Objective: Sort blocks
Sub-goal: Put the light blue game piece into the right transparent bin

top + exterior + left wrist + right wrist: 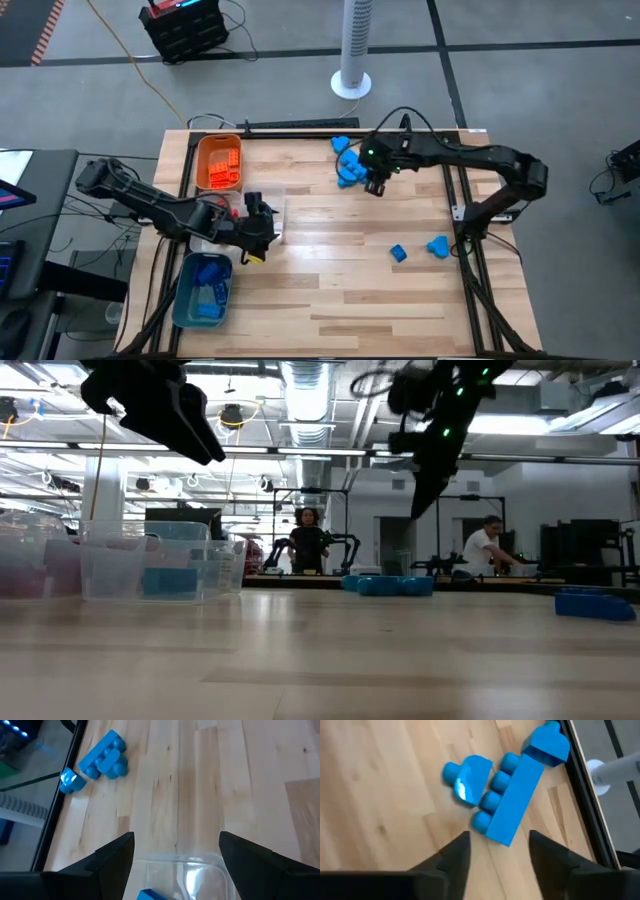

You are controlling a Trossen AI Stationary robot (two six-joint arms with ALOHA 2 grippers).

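Blue blocks [505,795] just ahead of spread right pincer [497,852], left pincer [175,852] spread

We scan every view for lettering and find none we can read: no words, numbers or brand marks on the blue blocks [512,795], on the clear tray [145,565] at the left of the low view, or on the wooden surface [330,270].
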